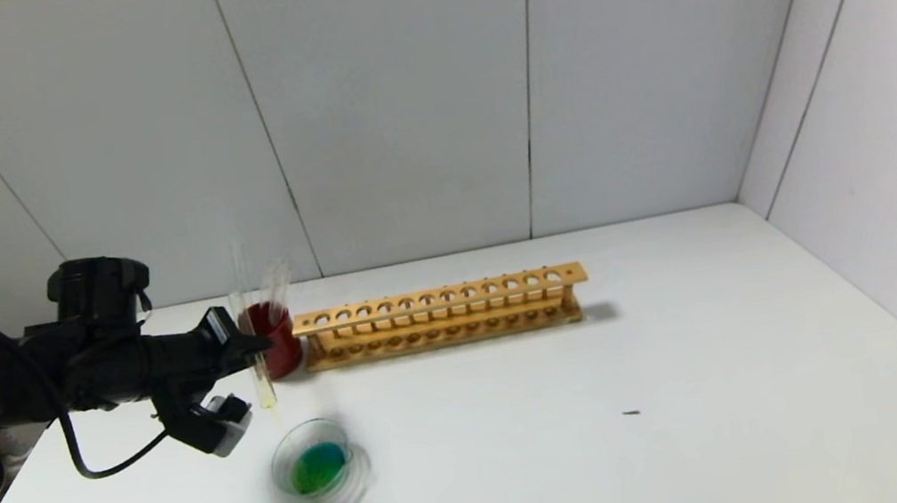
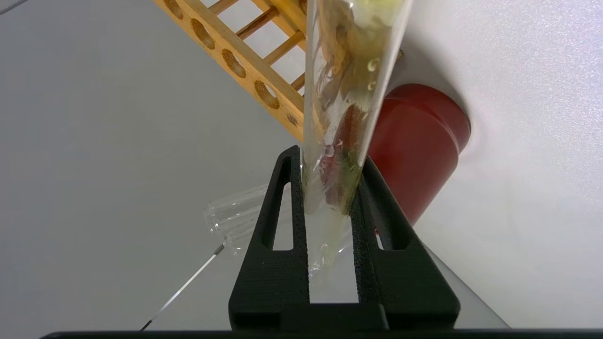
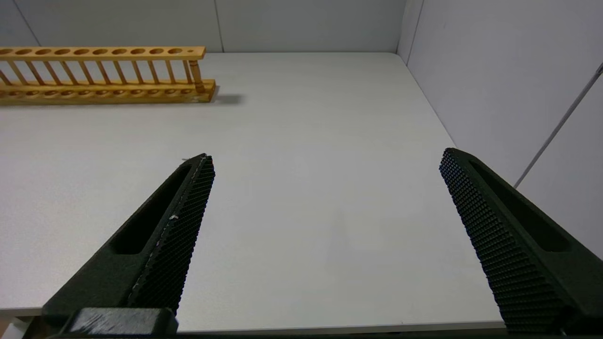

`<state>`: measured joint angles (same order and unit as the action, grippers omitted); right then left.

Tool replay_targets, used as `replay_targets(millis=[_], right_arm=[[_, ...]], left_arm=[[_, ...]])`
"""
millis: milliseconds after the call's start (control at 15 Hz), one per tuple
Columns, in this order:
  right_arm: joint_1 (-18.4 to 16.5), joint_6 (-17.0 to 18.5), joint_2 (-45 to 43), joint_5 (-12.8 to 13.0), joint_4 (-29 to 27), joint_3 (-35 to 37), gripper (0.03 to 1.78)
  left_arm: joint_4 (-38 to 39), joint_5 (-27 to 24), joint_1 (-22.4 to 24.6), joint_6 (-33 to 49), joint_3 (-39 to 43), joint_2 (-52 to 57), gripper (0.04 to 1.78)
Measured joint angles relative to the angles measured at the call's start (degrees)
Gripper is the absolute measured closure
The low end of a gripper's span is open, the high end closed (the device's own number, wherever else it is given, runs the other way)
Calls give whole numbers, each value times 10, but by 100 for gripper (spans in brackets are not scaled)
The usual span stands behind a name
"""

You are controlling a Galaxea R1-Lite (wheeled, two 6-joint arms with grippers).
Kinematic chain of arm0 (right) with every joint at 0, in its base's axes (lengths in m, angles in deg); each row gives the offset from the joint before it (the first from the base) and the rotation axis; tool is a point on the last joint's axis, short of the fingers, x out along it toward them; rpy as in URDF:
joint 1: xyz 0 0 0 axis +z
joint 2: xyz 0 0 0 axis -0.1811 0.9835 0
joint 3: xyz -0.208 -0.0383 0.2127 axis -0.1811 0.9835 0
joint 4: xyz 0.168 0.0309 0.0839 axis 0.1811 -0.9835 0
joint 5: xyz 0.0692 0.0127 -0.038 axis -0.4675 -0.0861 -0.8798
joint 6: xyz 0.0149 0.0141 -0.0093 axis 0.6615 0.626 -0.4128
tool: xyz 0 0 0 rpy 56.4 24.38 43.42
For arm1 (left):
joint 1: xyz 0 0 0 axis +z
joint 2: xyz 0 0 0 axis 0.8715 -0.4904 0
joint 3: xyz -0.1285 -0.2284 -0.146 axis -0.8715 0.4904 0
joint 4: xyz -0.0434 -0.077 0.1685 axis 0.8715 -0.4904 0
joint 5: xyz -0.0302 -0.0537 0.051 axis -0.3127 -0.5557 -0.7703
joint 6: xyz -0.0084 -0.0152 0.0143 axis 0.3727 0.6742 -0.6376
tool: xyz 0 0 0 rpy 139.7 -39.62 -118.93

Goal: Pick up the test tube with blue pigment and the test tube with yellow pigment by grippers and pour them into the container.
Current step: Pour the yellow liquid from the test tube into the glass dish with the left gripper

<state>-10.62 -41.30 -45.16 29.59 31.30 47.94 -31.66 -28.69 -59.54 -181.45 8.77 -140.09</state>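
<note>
Left gripper clamped on the test tube with yellow pigment, tube tipped mouth-down left of centre, above the container, right gripper wide apart, holding nothing.

colours on the white table
black left gripper; dark red cup; tan wooden rack; clear container holding green-blue liquid; yellow-tinged test tube.
</note>
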Motion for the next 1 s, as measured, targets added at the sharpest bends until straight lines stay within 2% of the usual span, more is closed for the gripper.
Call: replay_targets(millis=[1000], right_arm=[[0,0,0,0,0,0,6]], left_arm=[[0,3,-7,-19,5,14,151]])
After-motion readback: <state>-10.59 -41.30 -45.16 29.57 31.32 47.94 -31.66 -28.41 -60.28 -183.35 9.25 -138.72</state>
